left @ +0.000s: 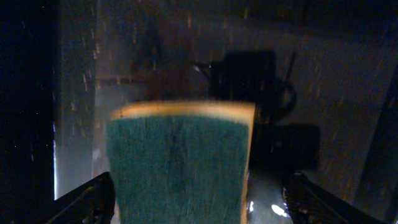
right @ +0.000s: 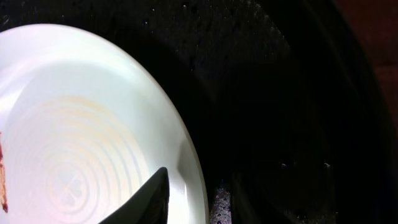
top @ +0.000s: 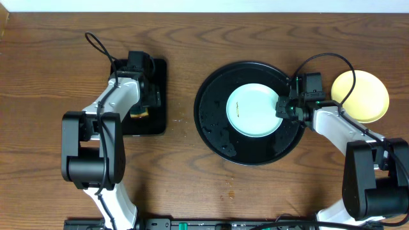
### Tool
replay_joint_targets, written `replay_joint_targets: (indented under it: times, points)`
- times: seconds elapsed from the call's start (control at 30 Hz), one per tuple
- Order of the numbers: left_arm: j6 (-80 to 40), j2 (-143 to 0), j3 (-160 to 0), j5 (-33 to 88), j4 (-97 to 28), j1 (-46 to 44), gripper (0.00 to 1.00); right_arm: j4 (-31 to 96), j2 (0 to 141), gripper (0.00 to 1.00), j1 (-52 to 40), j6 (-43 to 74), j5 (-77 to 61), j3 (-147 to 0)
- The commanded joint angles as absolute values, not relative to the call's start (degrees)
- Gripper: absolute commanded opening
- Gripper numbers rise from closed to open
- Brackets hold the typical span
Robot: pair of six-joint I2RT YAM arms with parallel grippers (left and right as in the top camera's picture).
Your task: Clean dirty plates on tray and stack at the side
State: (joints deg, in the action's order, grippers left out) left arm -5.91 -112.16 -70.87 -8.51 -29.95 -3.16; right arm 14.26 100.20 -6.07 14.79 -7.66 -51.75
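R gripper [top: 282,107] at mint plate [top: 252,110] right rim, on tray [top: 211,131].

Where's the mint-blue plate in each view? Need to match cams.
Overhead: mint-blue plate at centre of the round black tray.
Left wrist: not in it; only a green sponge.
Right wrist: fills the left half.
Shared landmark: the tray, ringing the plate overhead, dark at right in right wrist.

Dark brown wood-grain tabletop [top: 192,172]
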Motion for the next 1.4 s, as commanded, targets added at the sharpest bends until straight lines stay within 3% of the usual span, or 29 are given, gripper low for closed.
replay_joint_targets:
  times: [0.0, 0.1, 0.17, 0.2, 0.3, 0.37, 0.43, 0.47, 0.5, 0.53, 0.7, 0.83, 0.87, 0.97, 1.0, 1.07, 1.1, 1.13, 1.2, 1.27, 1.37]
  points:
    - [-5.2, -112.4, -70.4, -8.1, -33.8, -3.0, 0.85, 14.1, 99.5, 0.33, -6.2, 14.1, -7.0, -51.5]
    - [-8.8, -112.4, -69.6, -8.0, -35.1, -3.0, 0.76, 14.2, 99.5, 0.34, -6.2, 14.1, -7.1, -51.5]
    - [-10.5, -112.4, -68.9, -7.9, -34.3, -3.1, 0.63, 14.2, 99.5, 0.35, -6.2, 14.1, -7.1, -51.5]
    - [-10.9, -112.4, -68.5, -7.9, -33.8, -3.1, 0.56, 14.2, 99.5, 0.34, -6.2, 14.1, -7.1, -51.5]
    - [-11.0, -112.5, -67.8, -7.9, -32.9, -3.1, 0.19, 14.2, 99.5, 0.35, -6.2, 14.1, -7.1, -51.5]
    - [-11.0, -112.5, -67.7, -7.9, -32.9, -3.1, 0.08, 14.2, 99.5, 0.35, -6.2, 14.1, -7.1, -51.5]
    - [-11.0, -112.5, -67.7, -8.0, -32.8, -3.1, 0.10, 14.3, 99.5, 0.35, -6.2, 14.1, -7.1, -51.5]
    - [-10.8, -112.5, -67.7, -8.0, -32.3, -3.0, 0.31, 14.3, 99.5, 0.35, -6.2, 14.1, -7.1, -51.5]
    - [-10.3, -112.5, -67.7, -8.0, -31.5, -2.9, 0.64, 14.3, 99.5, 0.35, -6.2, 14.1, -7.1, -51.5]
    - [-10.1, -112.5, -67.7, -8.1, -30.4, -2.9, 0.77, 14.3, 99.5, 0.35, -6.2, 14.1, -7.1, -51.5]
    - [-10.2, -112.5, -67.7, -8.2, -26.1, -2.7, 0.76, 14.5, 99.5, 0.35, -6.2, 14.0, -7.1, -51.5]
    - [-10.5, -113.2, -67.7, -8.1, -23.6, -2.7, 0.70, 14.5, 99.5, 0.36, -6.2, 14.1, -7.1, -51.5]
    - [-10.5, -113.6, -67.7, -8.1, -23.2, -2.7, 0.66, 14.5, 99.5, 0.36, -6.2, 14.1, -7.1, -51.5]
    - [-11.2, -115.6, -67.7, -8.1, -22.0, -2.7, 0.36, 14.5, 99.5, 0.36, -6.2, 14.1, -7.1, -51.5]
    - [-11.3, -116.2, -67.7, -8.1, -21.8, -2.7, 0.34, 14.5, 99.5, 0.36, -6.2, 14.1, -7.1, -51.5]
    - [-11.2, -117.3, -67.7, -8.1, -21.8, -2.7, 0.39, 14.5, 99.5, 0.36, -6.2, 14.0, -7.1, -51.5]
    - [-11.2, -117.4, -67.7, -8.1, -22.1, -2.7, 0.60, 14.5, 99.5, 0.36, -6.2, 14.1, -7.1, -51.5]
    - [-11.2, -117.4, -67.7, -8.1, -22.5, -2.7, 0.73, 14.5, 99.5, 0.36, -6.2, 14.0, -7.1, -51.5]
    - [-11.3, -117.3, -67.7, -8.1, -23.4, -2.7, 0.72, 14.6, 99.5, 0.36, -6.2, 14.0, -7.0, -51.4]
    - [-11.2, -117.3, -67.7, -8.1, -24.1, -2.7, 0.53, 14.3, 99.5, 0.36, -6.2, 14.0, -6.7, -51.2]
    - [-11.2, -117.3, -67.7, -8.1, -24.3, -2.7, 0.50, 13.3, 100.1, 0.36, -6.2, 13.3, -6.2, -50.6]
